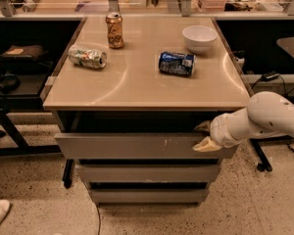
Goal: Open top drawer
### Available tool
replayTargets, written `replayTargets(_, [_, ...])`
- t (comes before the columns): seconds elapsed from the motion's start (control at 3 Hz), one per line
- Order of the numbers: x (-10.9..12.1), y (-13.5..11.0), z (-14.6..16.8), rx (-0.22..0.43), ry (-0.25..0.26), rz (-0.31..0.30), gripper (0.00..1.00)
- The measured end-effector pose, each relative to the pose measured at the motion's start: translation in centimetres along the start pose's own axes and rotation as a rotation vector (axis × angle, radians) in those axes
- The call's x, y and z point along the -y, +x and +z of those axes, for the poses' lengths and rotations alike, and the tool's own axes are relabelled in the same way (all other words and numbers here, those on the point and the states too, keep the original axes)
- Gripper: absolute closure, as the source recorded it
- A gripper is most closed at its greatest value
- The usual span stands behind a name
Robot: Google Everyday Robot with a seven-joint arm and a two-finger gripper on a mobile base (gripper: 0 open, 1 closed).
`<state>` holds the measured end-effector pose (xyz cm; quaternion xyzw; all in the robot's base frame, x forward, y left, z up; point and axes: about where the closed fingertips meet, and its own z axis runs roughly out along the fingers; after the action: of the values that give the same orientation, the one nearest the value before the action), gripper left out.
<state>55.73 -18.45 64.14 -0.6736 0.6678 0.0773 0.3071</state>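
Observation:
The top drawer (132,146) is the widest grey front, just under the tabletop, with small white scratch marks right of centre. It stands pulled out a little, with a dark gap above it. My gripper (204,136) is at the drawer's upper right corner, on the white arm (264,116) that comes in from the right. One finger (202,127) is behind the front's top edge and the other (207,145) lies against its face, so the gripper is closing on the drawer front.
Two narrower grey drawer fronts (147,173) sit below. On the beige tabletop (137,87) are an upright can (114,30), a lying crushed can (87,56), a lying blue can (176,63) and a white bowl (199,37). A dark desk frame stands to the left, and cables and a stand leg to the right.

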Motion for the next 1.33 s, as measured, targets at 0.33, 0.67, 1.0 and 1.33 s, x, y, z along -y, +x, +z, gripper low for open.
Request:
replayTargets(0.33, [0.07,-0.12,-0.19,0.000,0.000,0.000,0.88])
replayTargets(0.67, [0.07,-0.12,-0.18,0.000,0.000,0.000,0.85])
replayTargets(1.0, [0.07,-0.12,-0.18,0.000,0.000,0.000,0.63])
replayTargets(1.33, [-0.31,0.17,-0.03,0.020,-0.033,0.004,0.39])
